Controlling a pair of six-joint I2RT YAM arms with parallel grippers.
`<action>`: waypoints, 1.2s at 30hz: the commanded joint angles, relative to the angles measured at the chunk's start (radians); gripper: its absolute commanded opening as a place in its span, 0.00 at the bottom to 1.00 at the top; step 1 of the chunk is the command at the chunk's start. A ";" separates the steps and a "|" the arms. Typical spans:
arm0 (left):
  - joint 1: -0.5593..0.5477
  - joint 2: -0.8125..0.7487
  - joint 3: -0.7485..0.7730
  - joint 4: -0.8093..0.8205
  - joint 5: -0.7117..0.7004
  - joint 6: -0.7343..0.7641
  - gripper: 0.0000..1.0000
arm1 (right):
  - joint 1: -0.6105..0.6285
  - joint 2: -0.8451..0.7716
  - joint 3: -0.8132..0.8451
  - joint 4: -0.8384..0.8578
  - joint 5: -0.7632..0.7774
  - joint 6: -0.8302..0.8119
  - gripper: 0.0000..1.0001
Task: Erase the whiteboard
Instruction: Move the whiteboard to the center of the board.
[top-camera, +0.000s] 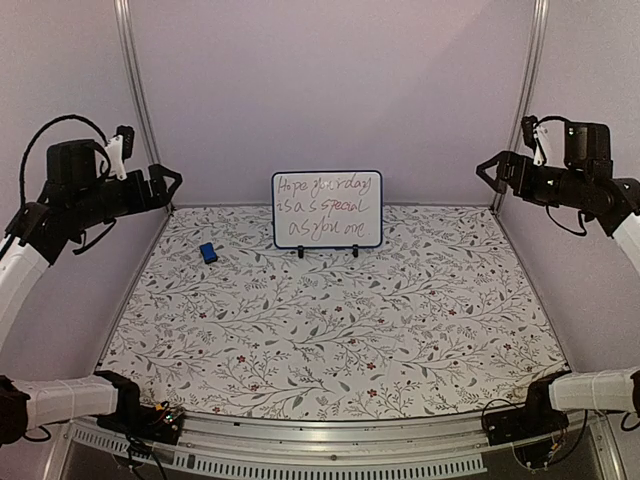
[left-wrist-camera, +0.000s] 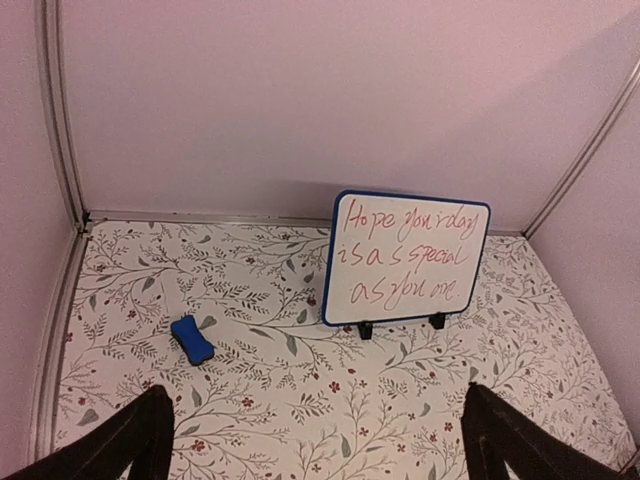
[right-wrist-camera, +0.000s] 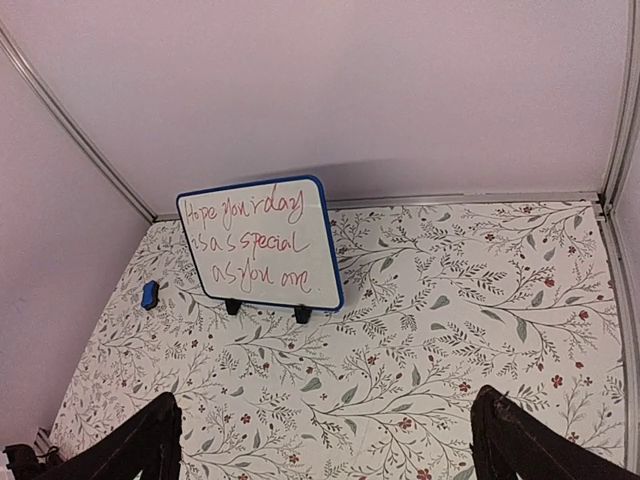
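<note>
Starting at the near edge and crossing the floral table (top-camera: 400, 330) toward the back. Reaching, at the far left, a small blue eraser (top-camera: 208, 252), lying flat and well apart from both arms. Arriving, at the far centre just in front of the back wall (top-camera: 330, 90), at the whiteboard (top-camera: 327, 209): standing on two small black feet (top-camera: 300, 252), seeming to lean back a little, carrying three lines of reddish handwriting (top-camera: 325, 210) inside a dark blue frame (top-camera: 327, 173).

Judging the whiteboard as light, stiff and slick-faced, so probably sliding or tipping backward under a wipe. Favouring a steadying hold on the frame's top or side edge, clear of the writing, while pressing the eraser across the face. Judging the eraser as light and slightly soft, best pinched across its narrow waist.

Turning to the jaws. Holding the left gripper (top-camera: 168, 185) raised at the left side, spread fully wide, gripping nothing and touching nothing, with dark fingers (left-wrist-camera: 140, 440) showing at the bottom corners of the left wrist view. Holding the right gripper (top-camera: 487, 170) raised at the right side, spread just as wide, clasping nothing, well apart from whiteboard and eraser.
</note>
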 joint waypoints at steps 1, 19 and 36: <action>0.036 0.035 0.022 -0.051 0.012 -0.031 1.00 | -0.010 -0.042 0.011 0.007 -0.025 0.012 0.99; 0.119 0.246 -0.036 0.020 0.023 -0.153 1.00 | -0.013 -0.008 -0.081 0.026 0.004 0.008 0.99; -0.065 0.495 -0.033 0.158 -0.050 -0.217 1.00 | -0.012 0.064 -0.124 0.053 0.014 0.084 0.99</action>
